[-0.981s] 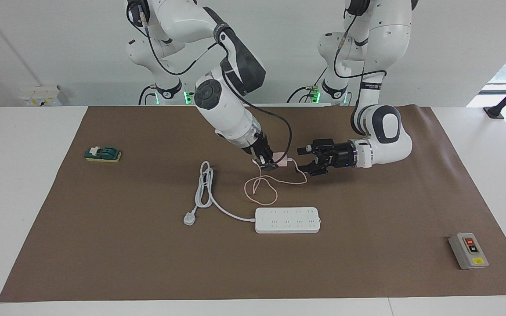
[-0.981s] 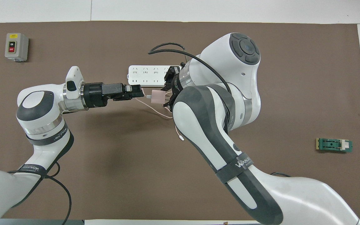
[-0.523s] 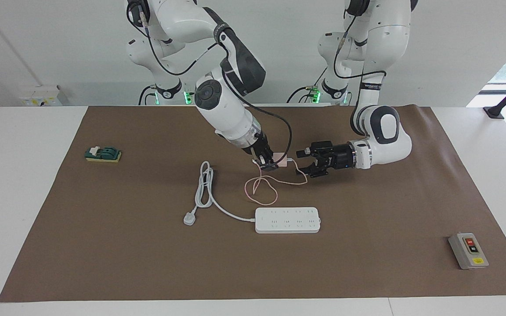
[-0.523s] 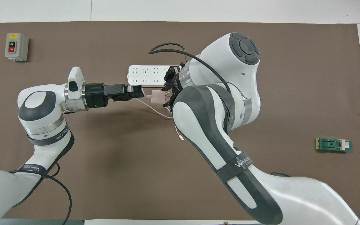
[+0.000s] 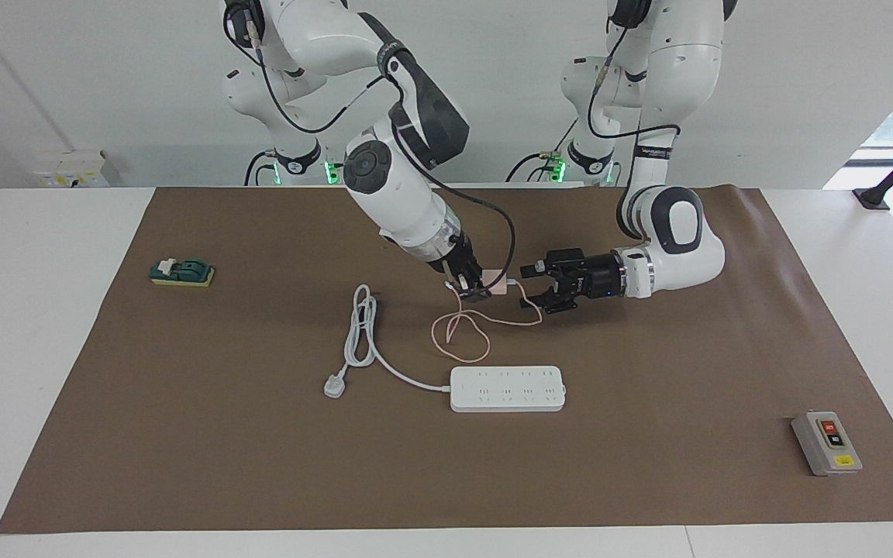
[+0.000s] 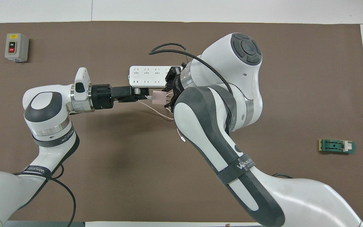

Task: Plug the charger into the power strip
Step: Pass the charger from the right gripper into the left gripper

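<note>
You see the right pincer (image 5: pixel 477 291) clamped on the small pink cube charger (image 5: pixel 495 282), raised mid-bench, its thin cable looping down. The left pincer (image 5: pixel 533 287), fingers apart, reaches level beside it. The flat white power strip (image 5: pixel 508 388) lies mid-bench on the brown mat.

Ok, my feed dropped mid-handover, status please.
Right gripper shut on charger, in the air. Left gripper open, level with charger, not touching. Power strip flat on mat, sockets unobstructed. Pink cable loops down between.
</note>
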`<state>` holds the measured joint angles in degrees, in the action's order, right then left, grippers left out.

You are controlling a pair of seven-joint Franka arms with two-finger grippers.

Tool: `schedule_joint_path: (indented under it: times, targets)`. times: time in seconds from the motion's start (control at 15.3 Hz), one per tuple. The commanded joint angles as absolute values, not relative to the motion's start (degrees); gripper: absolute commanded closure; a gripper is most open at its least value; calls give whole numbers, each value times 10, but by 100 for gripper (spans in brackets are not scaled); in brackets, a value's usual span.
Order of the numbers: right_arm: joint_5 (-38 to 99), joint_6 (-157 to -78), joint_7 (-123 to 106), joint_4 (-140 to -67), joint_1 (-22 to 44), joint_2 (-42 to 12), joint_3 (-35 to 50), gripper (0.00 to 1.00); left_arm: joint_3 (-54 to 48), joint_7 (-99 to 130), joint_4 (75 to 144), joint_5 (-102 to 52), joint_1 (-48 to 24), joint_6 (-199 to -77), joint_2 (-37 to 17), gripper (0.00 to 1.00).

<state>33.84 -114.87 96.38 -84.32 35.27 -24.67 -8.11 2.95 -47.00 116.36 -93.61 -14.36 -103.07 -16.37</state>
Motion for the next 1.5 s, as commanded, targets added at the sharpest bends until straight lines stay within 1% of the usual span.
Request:
schedule_joint_path:
  times: [0.0,0.39,0.46,0.52,0.59,0.65,0.72,0.78,0.98,1.31,1.37,1.44]
  targets:
    - [346,-1145,971,-826,352,-259,-80,66,36,-476,1158,-930,-153,-1042,-164,0]
    - [346,-1146,970,-826,352,-259,-80,66,34,-475,1157,-931,-155,-1041,-164,0]
    - [346,-1146,970,-827,352,-259,-80,66,35,-474,1158,-931,-155,-1040,-164,9]
    - [346,-1146,971,-826,352,-259,-80,66,35,-474,1158,-931,-155,-1041,-164,25]
    - [346,-1146,971,-826,352,-259,-80,65,35,-477,1158,-931,-156,-1041,-164,55]
    - [346,-1146,970,-826,352,-259,-80,65,35,-474,1158,-931,-156,-1043,-164,66]
    - [346,-1146,970,-826,352,-259,-80,65,35,-474,1158,-931,-156,-1047,-164,67]
    - [346,-1146,970,-826,352,-259,-80,65,35,-474,1158,-931,-156,-1048,-164,72]
    - [345,-1146,970,-827,352,-259,-80,65,35,-472,1158,-931,-156,-1048,-164,100]
    - [345,-1147,970,-827,352,-259,-80,65,35,-473,1158,-932,-156,-1048,-165,100]
    - [345,-1149,970,-826,352,-259,-80,63,35,-473,1158,-932,-156,-1049,-165,100]
    - [345,-1150,970,-826,352,-259,-80,44,35,-473,1158,-932,-155,-1048,-165,100]
